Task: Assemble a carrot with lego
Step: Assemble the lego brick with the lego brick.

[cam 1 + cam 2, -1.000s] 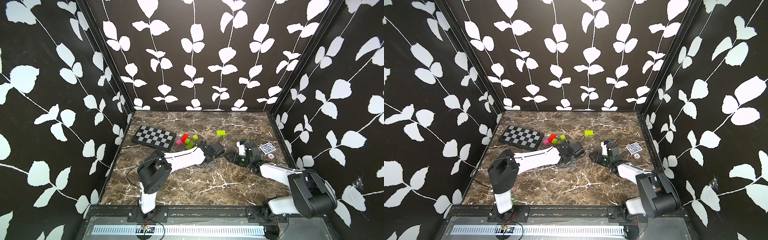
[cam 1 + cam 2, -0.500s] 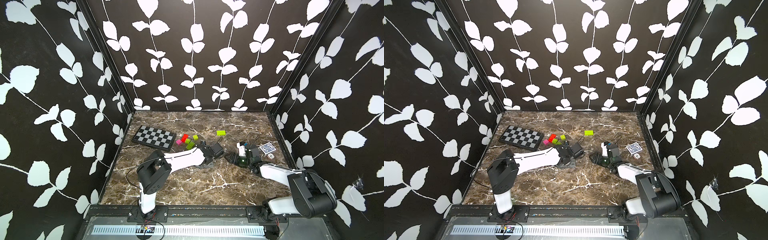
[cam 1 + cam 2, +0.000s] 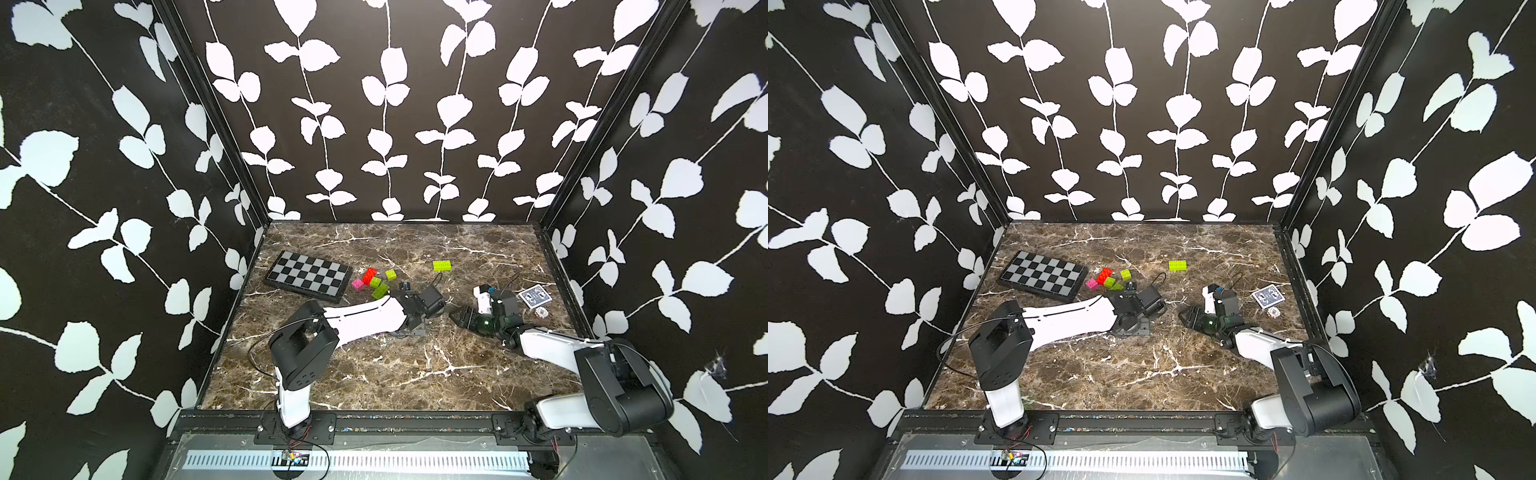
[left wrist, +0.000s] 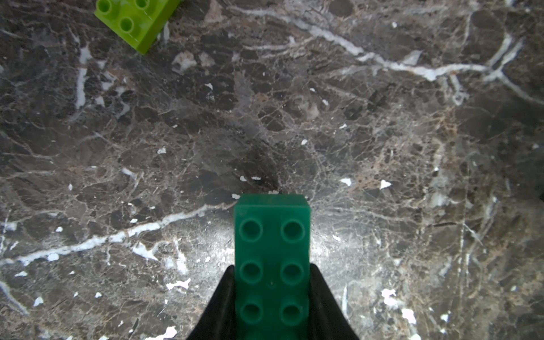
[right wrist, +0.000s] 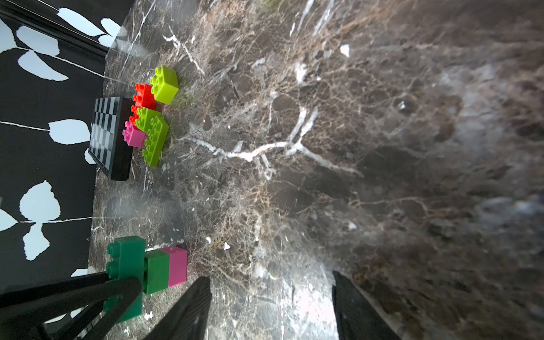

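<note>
The board [image 3: 309, 276] sits far left on the table [image 3: 415, 374]. My left hand [image 4: 272, 268] is clamped on the carrot [image 5: 156, 270], which stands upright, studs up and pink end down, seemingly touching the table. The right hand [image 5: 269, 276] waits just beside it, half-spread and empty. The loose lego [image 3: 376, 282] lies beyond the left hand, nearer that arm.
</note>
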